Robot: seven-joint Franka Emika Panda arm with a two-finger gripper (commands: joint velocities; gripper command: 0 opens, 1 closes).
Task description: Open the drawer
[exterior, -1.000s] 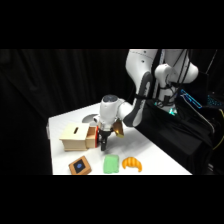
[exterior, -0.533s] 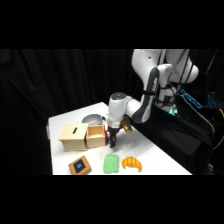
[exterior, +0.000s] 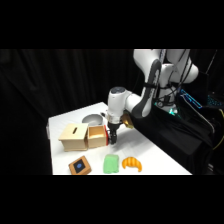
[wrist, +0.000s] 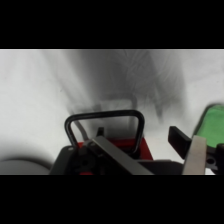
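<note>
Drawer (exterior: pixel 98 136): light-wood sliding box with a red-orange front, seen from the side already drawn partway out of the tan wooden box; near the table's middle, its front facing three o'clock.
Handle (wrist: pixel 105 117): dark wire loop standing clear of the red front in the wrist view, at twelve o'clock from the linkage.
Gripper (exterior: pixel 113 138): hanging at the drawer's red front in the side view, at its three o'clock. In the wrist view one finger crosses under the loop, the other stands well off at four o'clock; the handle looks hooked rather than squeezed, but whether the pincer is released or clenched I cannot tell.
Progress: by my judgement more than half done; the drawer's wooden body shows outside its housing.
Left to do: perhaps a little more pull toward three o'clock, then freeing the handle.
Near items: blue-centred brown tile (exterior: pixel 80 165) at the table's seven o'clock, green block (exterior: pixel 111 163) at six, toy croissant (exterior: pixel 132 163) beside it.
Tan wooden box (exterior: pixel 73 137): slotted top, at nine o'clock of the drawer, touching it.
Far items: grey bowl (exterior: pixel 92 120) at twelve o'clock behind the box.
Table (exterior: pixel 150 155): white, bare toward four o'clock.
</note>
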